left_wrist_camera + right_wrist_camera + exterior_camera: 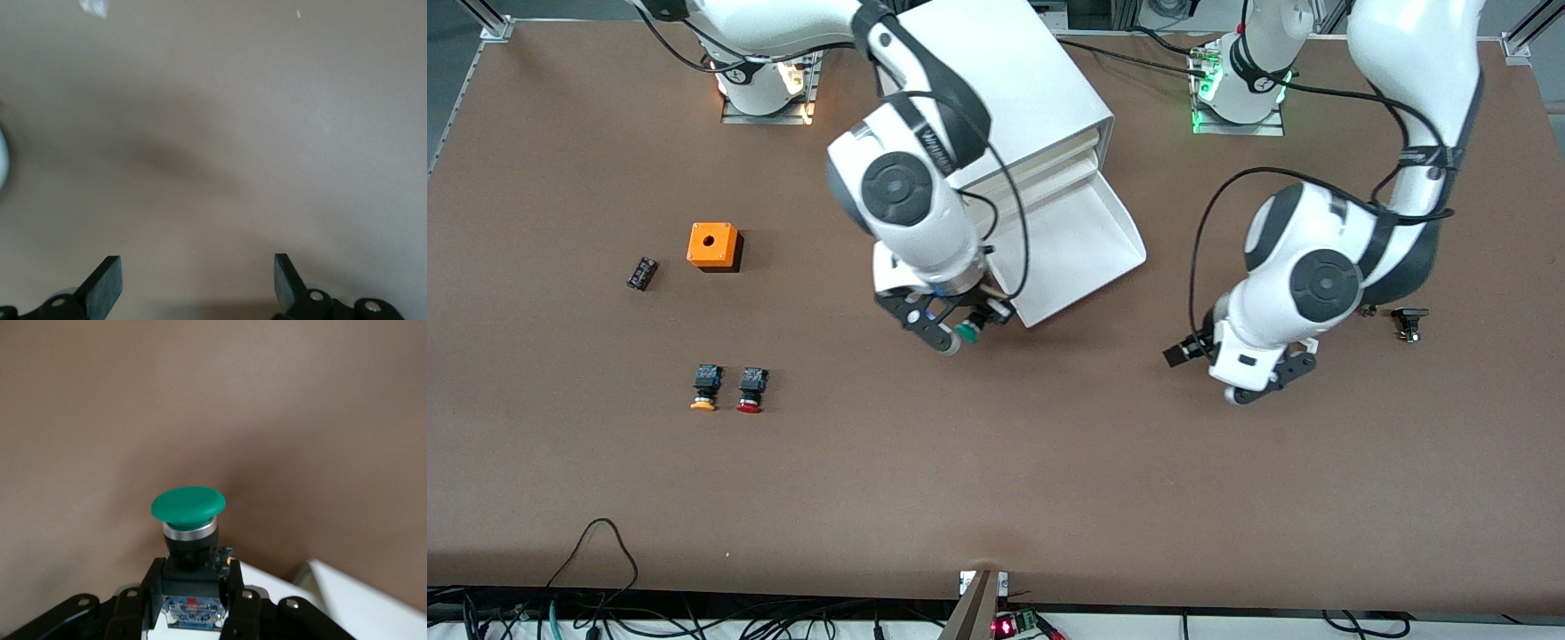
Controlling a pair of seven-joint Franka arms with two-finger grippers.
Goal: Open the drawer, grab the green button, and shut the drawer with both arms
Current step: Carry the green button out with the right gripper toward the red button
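The white cabinet (1005,98) has its lowest drawer (1080,244) pulled out, a shallow white tray. My right gripper (959,331) is shut on the green-capped button (967,334) and holds it over the table, just off the open drawer's front corner. In the right wrist view the fingers (235,593) clamp the button's black-and-blue body, with the green cap (188,505) pointing away from the gripper (193,600). A white corner of the drawer (353,597) shows beside it. My left gripper (1258,382) is open and empty over bare table toward the left arm's end; its fingers (103,283) stand wide apart.
An orange box with a hole (713,244) and a small black part (641,272) lie toward the right arm's end. The orange-capped button (705,388) and the red-capped button (751,389) stand nearer the front camera. Another small black part (1408,322) lies by the left arm.
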